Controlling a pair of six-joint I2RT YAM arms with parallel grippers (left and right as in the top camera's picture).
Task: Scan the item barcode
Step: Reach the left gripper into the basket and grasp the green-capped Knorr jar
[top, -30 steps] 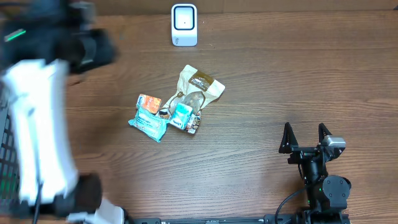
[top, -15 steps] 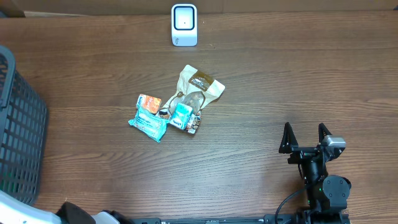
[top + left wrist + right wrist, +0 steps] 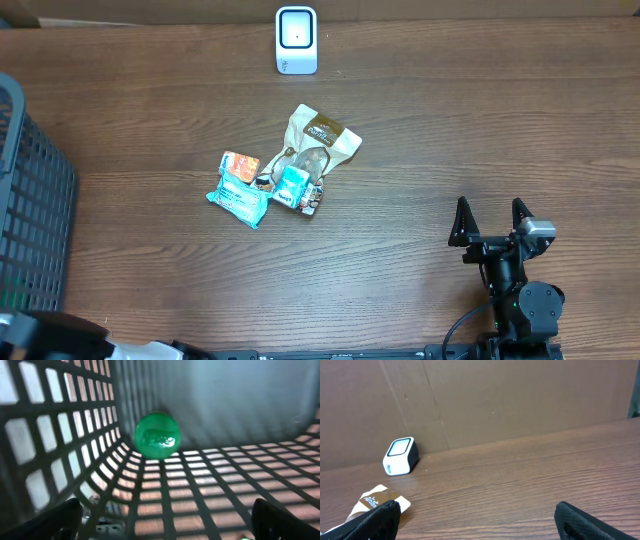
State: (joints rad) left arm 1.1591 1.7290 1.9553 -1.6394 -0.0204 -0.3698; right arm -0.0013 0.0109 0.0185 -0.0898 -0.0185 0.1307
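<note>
My left pincer [image 3: 169, 521] gapes empty inside the basket [image 3: 60, 435] at the bench's left edge, my right pincer [image 3: 490, 207] also apart, and the packets [image 3: 288, 178] heaped mid-bench touch, so a grab could snag mesh or lift two

Bench [image 3: 450, 130]: dark brown, with a fine wood grain. Scanner [image 3: 296, 40]: white casing, pale window with a dark rim. Basket [image 3: 30, 230]: dark grey square lattice; from the left wrist its openings look pale pink-grey. Round item [image 3: 156, 435] in the basket: glossy green. Pouch [image 3: 318, 140]: cream with a brown label. Orange packet [image 3: 240, 163]: orange and white. Teal packets [image 3: 240, 198]: teal with white print. Right end effector [image 3: 490, 208]: black. Back wall [image 3: 520, 400]: plain cardboard brown.
</note>
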